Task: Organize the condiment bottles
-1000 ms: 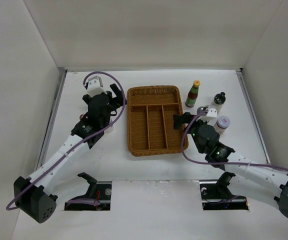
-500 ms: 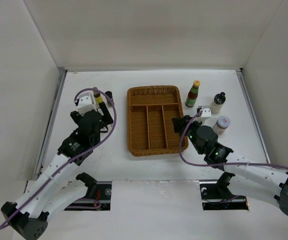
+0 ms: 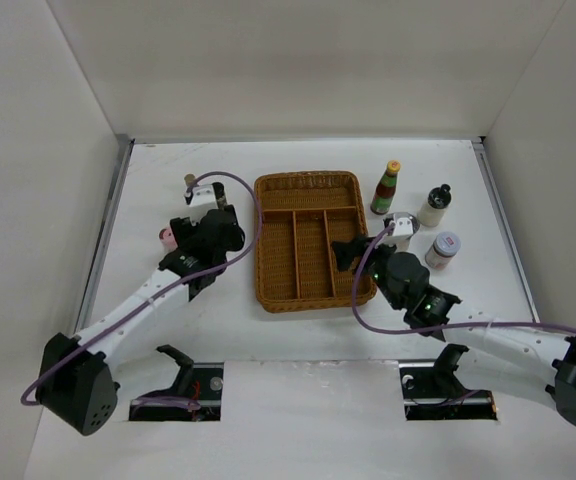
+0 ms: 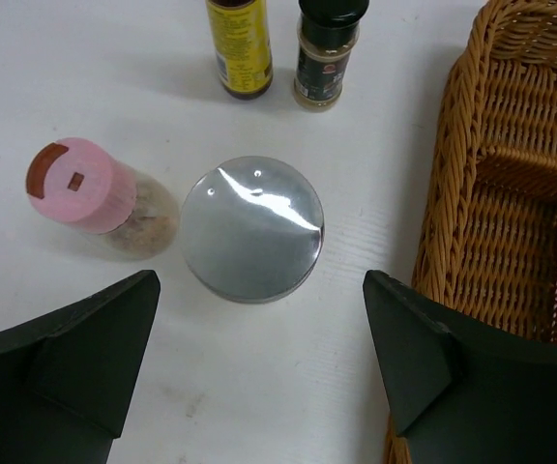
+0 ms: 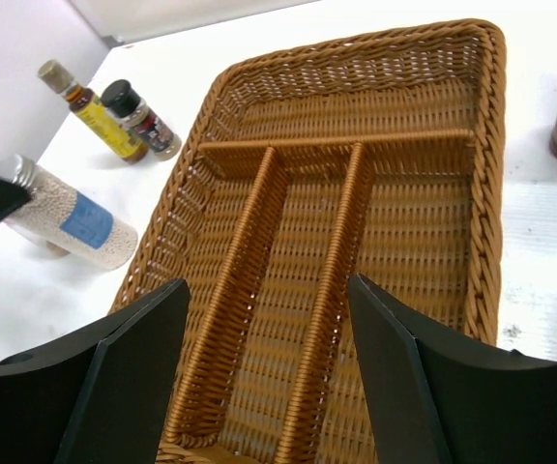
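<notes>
In the left wrist view my open left gripper [image 4: 259,333] hangs just near of a silver-lidded clear shaker [image 4: 252,227] seen from above. A pink-capped shaker [image 4: 77,186] stands touching its left side. A yellow bottle [image 4: 239,48] and a black-capped dark jar [image 4: 326,48] stand beyond. From the top, the left gripper [image 3: 214,240] hides the silver shaker. My open, empty right gripper [image 5: 269,362] hovers over the brown woven basket [image 5: 488,164]. A green-red sauce bottle [image 3: 386,188] stands right of the basket [image 3: 305,180].
A white bottle with a dark cap [image 3: 434,205] and a shaker with a red-and-white lid [image 3: 444,248] stand on the table right of the basket. The basket's rim [image 4: 457,145] lies close to my left gripper's right finger. White walls enclose the table.
My left gripper swung left and then back right, settling over the shakers beside the basket. My right gripper moved left, from the basket's right edge to over its compartments.
</notes>
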Tool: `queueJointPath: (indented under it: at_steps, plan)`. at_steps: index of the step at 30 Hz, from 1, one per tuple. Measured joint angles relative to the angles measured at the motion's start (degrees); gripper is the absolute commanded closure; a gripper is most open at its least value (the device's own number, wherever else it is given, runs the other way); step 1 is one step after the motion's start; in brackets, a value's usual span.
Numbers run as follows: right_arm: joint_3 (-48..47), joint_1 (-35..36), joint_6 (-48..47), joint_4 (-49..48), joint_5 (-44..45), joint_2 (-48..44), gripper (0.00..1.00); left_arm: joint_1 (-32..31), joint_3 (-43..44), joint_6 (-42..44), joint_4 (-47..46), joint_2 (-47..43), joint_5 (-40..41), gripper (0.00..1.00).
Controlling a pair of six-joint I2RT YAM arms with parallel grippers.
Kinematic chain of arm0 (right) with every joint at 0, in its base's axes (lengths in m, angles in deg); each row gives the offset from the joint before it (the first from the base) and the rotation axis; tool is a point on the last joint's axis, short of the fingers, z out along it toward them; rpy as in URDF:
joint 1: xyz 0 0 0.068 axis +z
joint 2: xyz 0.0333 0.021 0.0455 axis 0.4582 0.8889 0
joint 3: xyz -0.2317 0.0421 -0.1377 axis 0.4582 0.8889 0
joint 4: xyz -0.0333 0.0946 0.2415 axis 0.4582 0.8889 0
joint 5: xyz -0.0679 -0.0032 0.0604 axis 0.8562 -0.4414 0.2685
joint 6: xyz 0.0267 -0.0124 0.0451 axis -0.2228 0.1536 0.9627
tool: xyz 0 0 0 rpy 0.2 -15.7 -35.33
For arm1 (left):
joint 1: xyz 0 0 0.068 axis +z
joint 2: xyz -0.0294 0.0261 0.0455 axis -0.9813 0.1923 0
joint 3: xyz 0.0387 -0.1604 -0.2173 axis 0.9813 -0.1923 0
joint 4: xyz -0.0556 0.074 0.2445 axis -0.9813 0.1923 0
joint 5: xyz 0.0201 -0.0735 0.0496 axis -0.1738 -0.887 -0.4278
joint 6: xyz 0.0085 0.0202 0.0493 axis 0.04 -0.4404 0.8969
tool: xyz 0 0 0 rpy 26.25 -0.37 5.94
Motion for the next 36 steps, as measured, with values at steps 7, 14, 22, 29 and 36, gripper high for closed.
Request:
queueJointPath:
  at_steps: [7, 14, 22, 29, 36]
  plan:
    - [0.0, 0.2, 0.0, -0.5, -0.1, -0.8, 0.25, 3.4, 0.0, 0.3, -5.8, 7.8, -0.8, 0.46]
    - [0.0, -0.4, 0.0, -1.0, -0.2, -2.2, 0.26, 2.3, 0.4, 1.9, -7.0, 8.0, 0.2, 0.69]
    - [0.5, -2.8, 0.0, -1.3, -0.2, -4.0, 0.26, -6.8, 15.5, 7.7, -8.0, 7.3, 2.1, 0.69]
    - [1.6, -4.0, 0.3, -1.3, -0.1, -7.4, 0.25, -3.1, 29.0, 9.8, -20.0, 23.5, -2.4, 0.69]
    - [1.7, -4.4, 0.4, -1.3, -0.2, -7.9, 0.25, -1.5, 33.0, 10.3, -20.4, 39.8, -8.5, 0.69]
